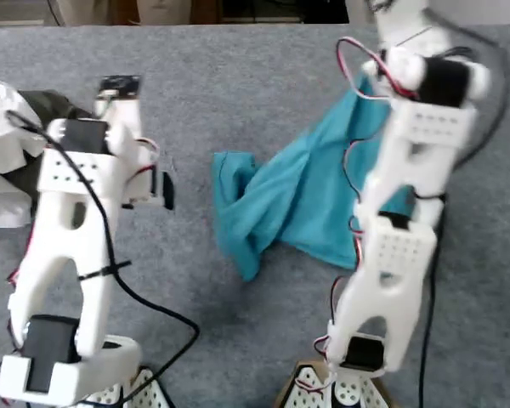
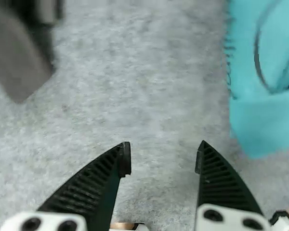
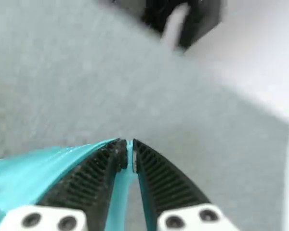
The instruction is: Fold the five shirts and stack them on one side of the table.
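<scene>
A teal shirt (image 1: 297, 200) lies crumpled in the middle of the grey table, one corner lifted toward the far right. My right gripper (image 3: 129, 147) is shut on that corner, teal cloth (image 3: 33, 171) pinched between the black fingers; in the high view that arm (image 1: 408, 144) stands over the shirt's right side. My left gripper (image 2: 163, 156) is open above bare grey cloth, with the teal shirt (image 2: 265, 91) off to one side and apart from it. In the high view the left arm (image 1: 93, 161) is left of the shirt.
A heap of white and dark shirts (image 1: 8, 144) lies at the table's left edge behind the left arm. Both arm bases (image 1: 348, 374) stand at the near edge. A dark object (image 3: 183, 19) sits beyond the table in the right wrist view.
</scene>
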You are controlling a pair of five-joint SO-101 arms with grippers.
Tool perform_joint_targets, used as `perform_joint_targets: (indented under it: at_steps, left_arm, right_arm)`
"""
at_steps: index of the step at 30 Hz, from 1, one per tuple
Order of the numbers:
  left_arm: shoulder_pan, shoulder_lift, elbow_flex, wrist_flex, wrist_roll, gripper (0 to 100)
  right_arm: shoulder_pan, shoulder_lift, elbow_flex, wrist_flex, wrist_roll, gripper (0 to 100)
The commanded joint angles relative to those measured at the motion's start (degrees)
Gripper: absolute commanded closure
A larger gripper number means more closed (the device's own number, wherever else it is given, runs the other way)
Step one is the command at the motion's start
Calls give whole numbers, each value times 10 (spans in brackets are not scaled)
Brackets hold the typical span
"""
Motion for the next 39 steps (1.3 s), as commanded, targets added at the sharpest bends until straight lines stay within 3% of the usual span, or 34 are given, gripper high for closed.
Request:
perform_joint_targets:
  at_steps: [1, 8, 19, 25, 31, 39]
  left_arm:
    - [53, -19, -34, 0, 2, 776]
    - [110, -15, -81, 3, 1, 773]
    - [354, -15, -78, -15, 3, 775]
    - [399, -15, 7, -156, 71, 773]
    - [420, -14, 129, -302, 83, 774]
    - [439, 75, 146, -394, 86, 776]
  right_arm:
    - [34, -124, -22, -11, -8, 997]
    - [113, -220, -22, -51, -4, 997]
    - [124, -213, 3, -23, 31, 997]
    - [146, -105, 40, -10, 37, 997]
    - [195, 59, 35, -29, 33, 997]
    - [255, 250, 34, -67, 33, 997]
